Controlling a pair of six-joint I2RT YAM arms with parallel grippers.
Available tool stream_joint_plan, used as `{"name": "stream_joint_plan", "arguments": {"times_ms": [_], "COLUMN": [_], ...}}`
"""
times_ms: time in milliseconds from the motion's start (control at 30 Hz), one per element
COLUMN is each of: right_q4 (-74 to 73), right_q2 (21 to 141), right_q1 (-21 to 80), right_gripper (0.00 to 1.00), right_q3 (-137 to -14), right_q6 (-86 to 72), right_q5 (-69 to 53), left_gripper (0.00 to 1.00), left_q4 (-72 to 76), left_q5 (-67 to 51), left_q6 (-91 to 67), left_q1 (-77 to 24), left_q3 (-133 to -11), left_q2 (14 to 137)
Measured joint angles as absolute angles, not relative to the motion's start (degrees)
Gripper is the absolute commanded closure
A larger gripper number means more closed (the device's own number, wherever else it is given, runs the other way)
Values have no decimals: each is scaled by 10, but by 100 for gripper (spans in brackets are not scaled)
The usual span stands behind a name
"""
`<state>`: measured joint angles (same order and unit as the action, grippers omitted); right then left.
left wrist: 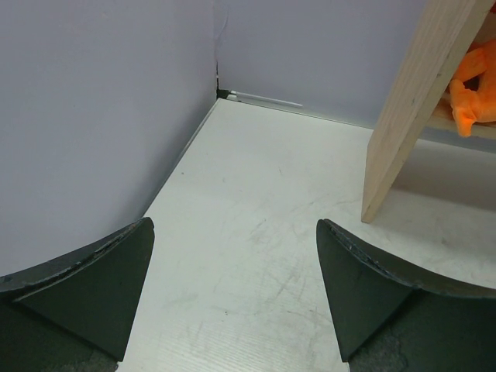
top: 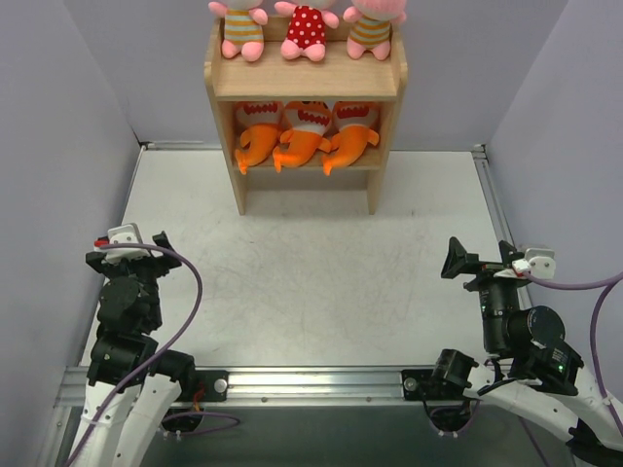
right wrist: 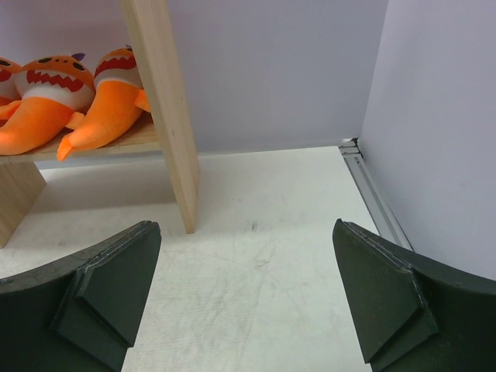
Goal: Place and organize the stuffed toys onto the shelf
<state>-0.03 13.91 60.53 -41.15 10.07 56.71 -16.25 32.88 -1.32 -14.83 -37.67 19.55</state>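
The wooden shelf [top: 210, 73] stands at the back middle of the table. Three pink dolls sit in a row on its top: a striped one [top: 241, 24], a red polka-dot one [top: 306, 29] and another striped one [top: 372, 27]. On the tier below lie three orange fish [top: 258, 136] [top: 304, 136] [top: 352, 134], side by side. My left gripper [top: 131, 255] [left wrist: 234, 222] is open over bare table at the near left, the shelf's side panel [left wrist: 403, 116] ahead to its right. My right gripper [top: 482, 261] [right wrist: 246, 224] is open at the near right, facing the shelf's other panel [right wrist: 167, 101] and two fish [right wrist: 39, 101] [right wrist: 108, 97].
Purple walls close in the table on the left [top: 58, 146], right [top: 574, 146] and behind the shelf. A metal rail [top: 311, 381] runs along the near edge by the arm bases. The white table [top: 311, 272] lies between the grippers and the shelf.
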Motion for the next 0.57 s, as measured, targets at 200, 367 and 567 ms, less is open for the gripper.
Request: {"name": "stream_joint_plan", "arguments": {"times_ms": [200, 367, 567], "right_q4": [6, 10, 13], "right_q2": [138, 138, 138], "right_q1": [605, 605, 605], "right_gripper": [0, 1, 0], "right_q3": [-408, -406, -406], "right_q6": [108, 112, 117], "right_q5": [569, 572, 575], "left_gripper": [6, 6, 6], "left_q4": [-160, -159, -158], "left_q5": [307, 304, 299], "left_q6": [-23, -24, -25], "left_q1": [-145, -145, -145], "left_q3": [-376, -374, -374], "left_q2": [204, 208, 210]}}
